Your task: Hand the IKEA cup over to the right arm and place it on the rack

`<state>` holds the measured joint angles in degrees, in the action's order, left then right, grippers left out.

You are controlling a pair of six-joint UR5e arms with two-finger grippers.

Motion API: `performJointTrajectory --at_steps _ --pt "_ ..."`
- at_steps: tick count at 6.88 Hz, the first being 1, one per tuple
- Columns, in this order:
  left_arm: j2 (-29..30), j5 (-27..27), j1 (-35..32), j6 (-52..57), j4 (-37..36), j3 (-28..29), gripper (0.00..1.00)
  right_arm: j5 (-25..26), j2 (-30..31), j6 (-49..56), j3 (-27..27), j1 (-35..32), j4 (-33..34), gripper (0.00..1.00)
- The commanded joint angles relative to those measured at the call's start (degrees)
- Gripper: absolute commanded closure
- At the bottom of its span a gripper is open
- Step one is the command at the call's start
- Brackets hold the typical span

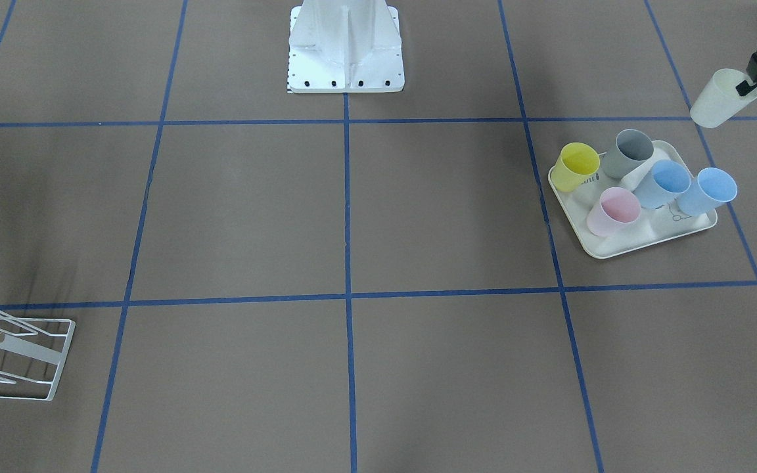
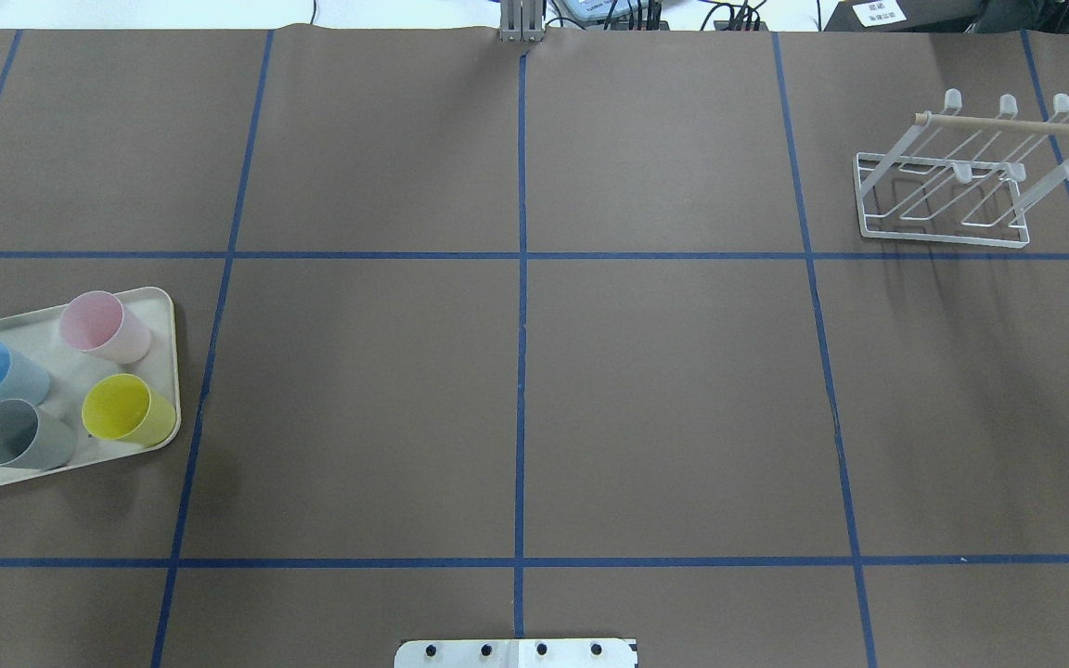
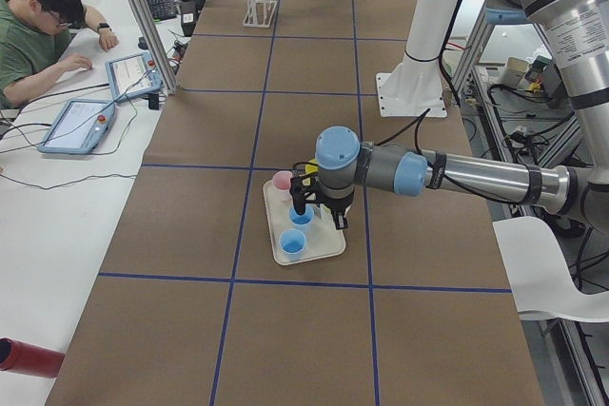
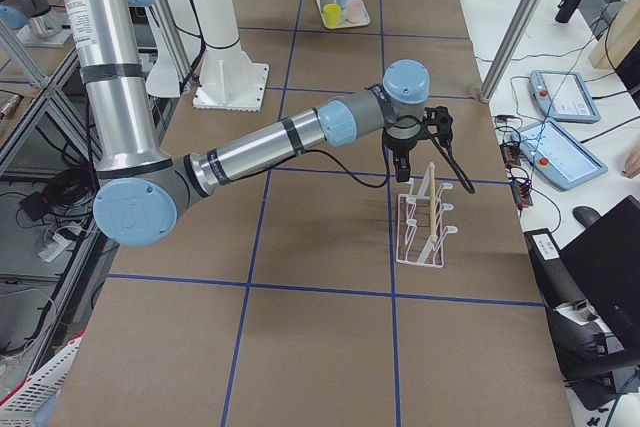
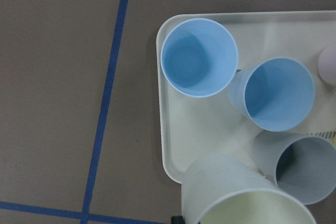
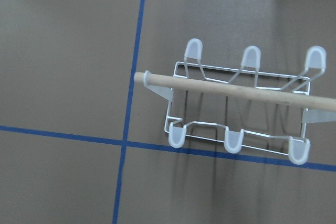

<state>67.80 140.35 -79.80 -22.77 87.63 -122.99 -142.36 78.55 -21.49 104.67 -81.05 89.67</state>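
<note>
The brown table, crossed by blue tape lines, is the widest thing before me, with the cream tray far out on my left side and the white wire rack far out on my right, the two well apart. The rack stands on its rectangular base with capped prongs slanting up and a pale wooden dowel running across them. My right gripper hangs just above the rack, by the dowel's end, and its fingers are spread wide. Five cups stand mouth-up on the tray: a yellow cup, a grey cup, two blue ones close together, and a pink cup. The cream IKEA cup is not among them. It hangs tilted in the air over the tray's corner nearest the grey cup, off the table, in my left gripper, which pinches its rim with one dark finger on the outside wall.
</note>
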Motion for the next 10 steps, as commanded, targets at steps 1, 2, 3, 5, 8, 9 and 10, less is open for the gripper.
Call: performJointTrajectory --at_steps 1,2,3,5,8,9,10 --pt "11.7 0.0 -4.8 1.6 -15.0 -3.1 1.0 0.1 -4.6 -6.8 0.2 3.1 0.0 0.0" --pt "18.5 0.3 -4.7 -2.9 -20.1 -2.5 1.0 0.7 -7.0 -10.6 0.1 5.5 0.0 0.0" --pt "21.5 0.4 -4.7 -10.9 -18.1 -1.7 1.0 1.9 -9.0 -14.4 -0.3 8.3 -0.1 0.0" --pt "22.4 0.4 -4.0 -28.6 4.1 4.9 1.0 7.5 -12.9 -24.9 -1.0 13.4 -5.3 0.0" --pt "24.1 -6.9 6.3 -56.2 31.7 11.4 1.0 19.9 -13.4 -46.9 -3.6 22.7 -28.5 0.0" --pt "27.2 -13.2 11.1 -66.4 35.6 11.4 1.0 27.4 -13.9 -55.0 -3.5 26.3 -34.2 0.0" --pt "29.7 -18.7 14.8 -75.9 39.9 11.3 1.0 31.5 -16.0 -62.4 -3.9 28.6 -37.6 0.0"
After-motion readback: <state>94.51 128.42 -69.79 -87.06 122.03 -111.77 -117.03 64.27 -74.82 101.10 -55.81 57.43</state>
